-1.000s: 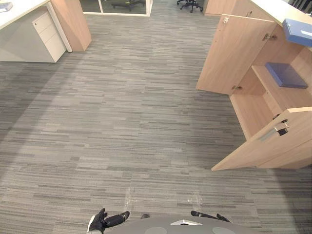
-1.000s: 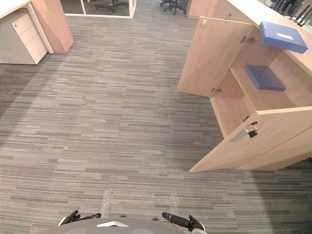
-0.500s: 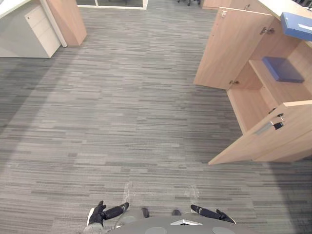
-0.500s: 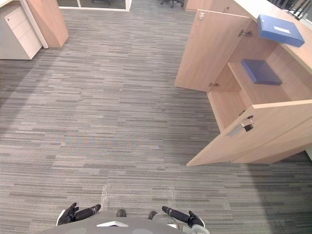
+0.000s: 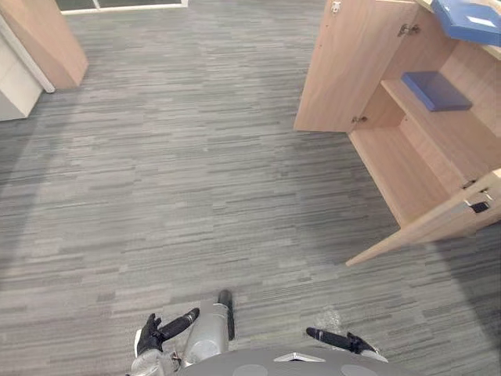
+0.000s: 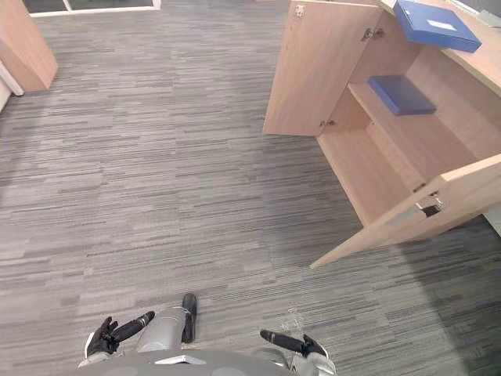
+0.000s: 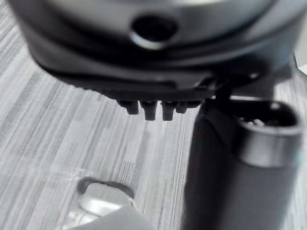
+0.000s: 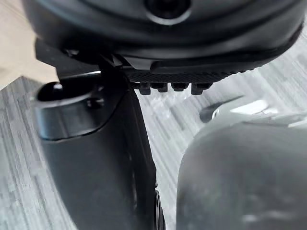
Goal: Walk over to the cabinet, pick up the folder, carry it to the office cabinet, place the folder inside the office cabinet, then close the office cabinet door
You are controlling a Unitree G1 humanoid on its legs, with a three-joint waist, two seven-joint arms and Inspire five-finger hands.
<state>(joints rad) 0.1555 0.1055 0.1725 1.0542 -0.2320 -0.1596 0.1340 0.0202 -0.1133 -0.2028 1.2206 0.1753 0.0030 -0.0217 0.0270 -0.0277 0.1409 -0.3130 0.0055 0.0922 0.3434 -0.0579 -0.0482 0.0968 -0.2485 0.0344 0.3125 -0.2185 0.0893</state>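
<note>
A blue folder [image 6: 436, 23] lies atop the open cabinet [image 6: 368, 168] and a second folder [image 6: 401, 94] on its shelf. Both are well apart from the left hand [image 5: 156, 333] and right hand [image 5: 344, 341], which are low, fingers straight, empty.

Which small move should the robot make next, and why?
Probably a step forward and rightward, toward the open cabinet: the blue folder lies on its top, well beyond the left hand and right hand, which hang open and empty.
</note>
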